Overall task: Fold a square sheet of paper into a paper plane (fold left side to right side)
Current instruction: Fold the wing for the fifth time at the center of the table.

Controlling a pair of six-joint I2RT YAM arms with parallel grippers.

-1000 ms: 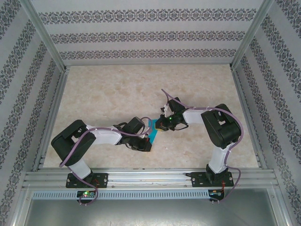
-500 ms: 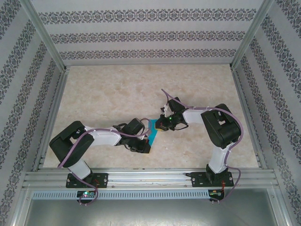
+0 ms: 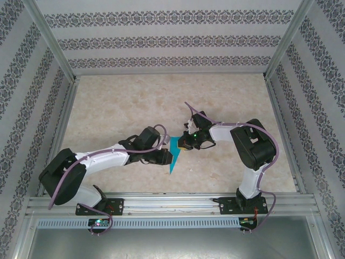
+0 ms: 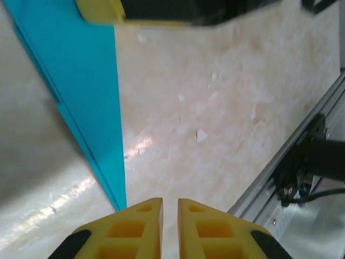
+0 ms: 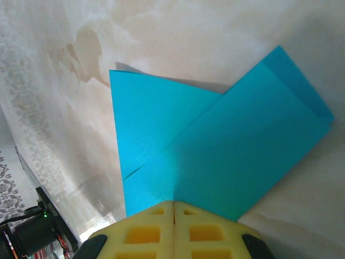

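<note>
The square sheet of paper (image 3: 173,160) is teal-blue and folded into a narrow pointed shape that lies flat on the table, tip toward the near rail. My left gripper (image 3: 164,157) sits just left of it. In the left wrist view the left gripper (image 4: 170,200) is open by a narrow gap with nothing in it, and the paper (image 4: 81,81) runs past on the left. My right gripper (image 3: 185,144) is shut, with its tips resting on the paper's far end. From the right wrist, the right gripper (image 5: 173,203) meets overlapping folded layers of paper (image 5: 226,151).
The pale marbled table (image 3: 124,102) is walled by patterned panels on three sides. An aluminium rail (image 3: 172,200) runs along the near edge and also appears close by in the left wrist view as the rail (image 4: 294,156). The right gripper's yellow finger (image 4: 102,11) shows above the paper.
The left arm has stretched out flatter, and its gripper has shifted off the paper's lower part, uncovering the pointed tip. Its jaws have parted slightly. The right gripper has stayed in place.
</note>
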